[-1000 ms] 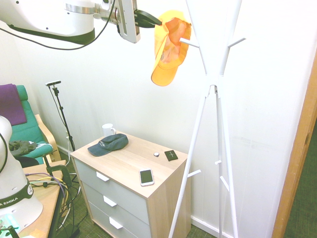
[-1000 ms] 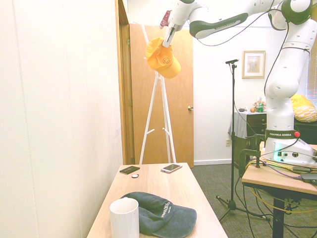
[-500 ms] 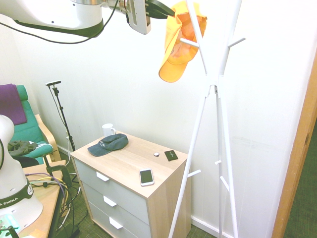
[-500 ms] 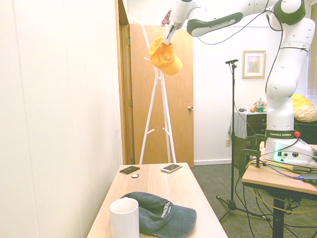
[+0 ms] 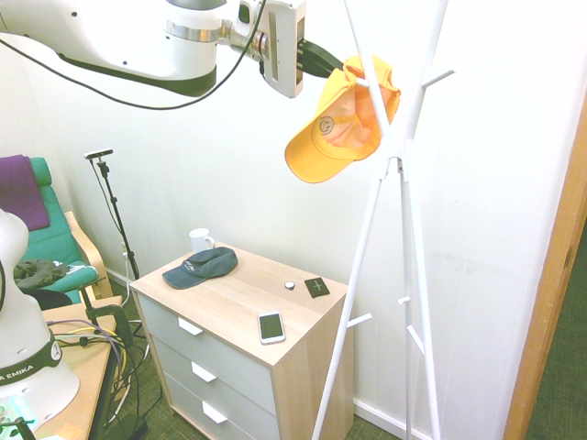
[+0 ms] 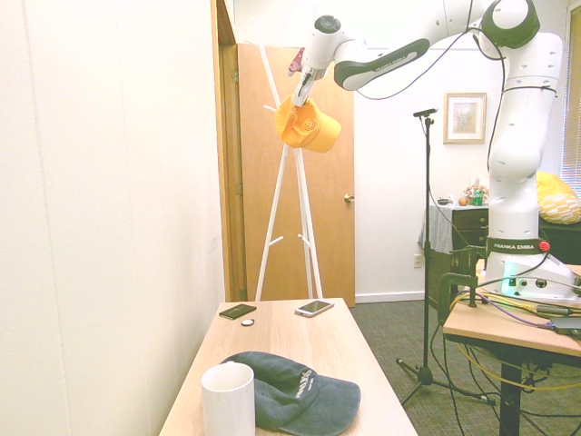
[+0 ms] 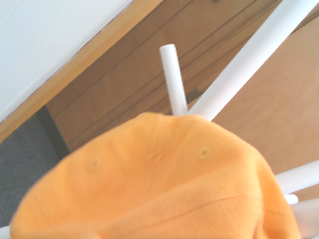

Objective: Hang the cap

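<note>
Hand (image 5: 332,60) grips cap (image 5: 335,128) against coat rack (image 5: 390,183), above dresser (image 5: 240,298).

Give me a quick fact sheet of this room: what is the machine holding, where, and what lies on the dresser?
held: yellow cap, pinched in the shut hand
where: at an upper peg of the white coat stand, crown over the peg
released: not yet
dresser: navy cap, white mug, phone, small dark card
</note>
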Controlling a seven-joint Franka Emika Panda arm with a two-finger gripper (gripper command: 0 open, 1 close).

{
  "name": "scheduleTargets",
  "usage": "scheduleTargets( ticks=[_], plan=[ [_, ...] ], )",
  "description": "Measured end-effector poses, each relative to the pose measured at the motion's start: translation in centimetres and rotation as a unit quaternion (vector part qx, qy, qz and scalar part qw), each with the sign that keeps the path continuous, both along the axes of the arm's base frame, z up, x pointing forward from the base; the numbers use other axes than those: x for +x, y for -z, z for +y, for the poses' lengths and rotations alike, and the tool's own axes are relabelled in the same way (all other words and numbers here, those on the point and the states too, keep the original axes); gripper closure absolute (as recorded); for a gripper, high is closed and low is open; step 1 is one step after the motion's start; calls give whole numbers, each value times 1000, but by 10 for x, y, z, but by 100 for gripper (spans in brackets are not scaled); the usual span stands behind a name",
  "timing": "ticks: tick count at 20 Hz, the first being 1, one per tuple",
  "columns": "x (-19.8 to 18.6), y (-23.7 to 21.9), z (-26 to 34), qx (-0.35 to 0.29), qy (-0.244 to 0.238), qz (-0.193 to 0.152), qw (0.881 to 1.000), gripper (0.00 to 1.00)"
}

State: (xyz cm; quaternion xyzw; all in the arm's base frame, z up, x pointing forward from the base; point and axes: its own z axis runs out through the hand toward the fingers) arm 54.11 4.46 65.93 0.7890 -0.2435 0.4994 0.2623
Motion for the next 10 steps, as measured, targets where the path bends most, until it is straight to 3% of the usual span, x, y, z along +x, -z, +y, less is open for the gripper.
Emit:
scheduleTargets(
  ticks=[10],
  plan=[
    [0,7,1,0,-2,-4,1000,0]
  ],
)
